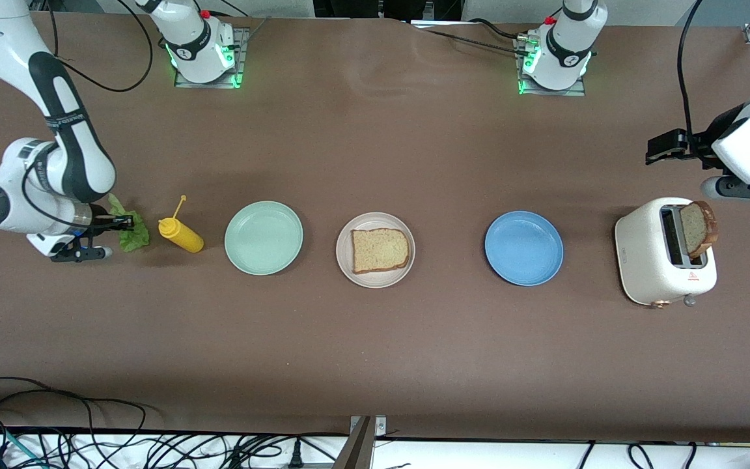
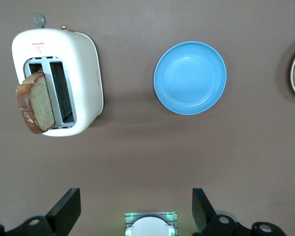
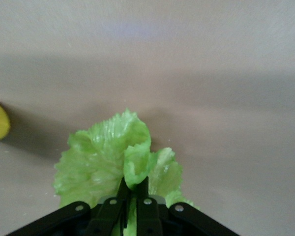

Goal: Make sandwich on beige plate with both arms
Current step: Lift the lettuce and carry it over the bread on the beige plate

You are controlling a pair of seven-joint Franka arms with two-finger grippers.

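- The right gripper (image 1: 129, 223) is down at the desk near the right arm's end, its fingers pinched together on the lettuce leaf (image 1: 131, 232); the right wrist view shows the leaf's crinkled edge folded up between the jaws.
- The leaf looks light, thin and floppy, so it will likely droop and could tear or slip; a pinch on a thick fold near its rim seems safest.
- The beige plate (image 1: 346, 264) sits mid-desk between the mint-green plate (image 1: 263, 237) and the blue plate (image 1: 523, 247), with one bread slice (image 1: 380, 250) lying flat on it.
- The second bread slice (image 1: 699, 228) stands tilted out of a slot of the toaster (image 1: 650, 268), near the left arm's end; it looks stiff but crumbly, best taken by its crust.
- The left gripper (image 2: 132, 209) waits above the desk, jaws spread wide and empty.
- A yellow squeeze bottle (image 1: 181, 235) lies just beside the leaf.
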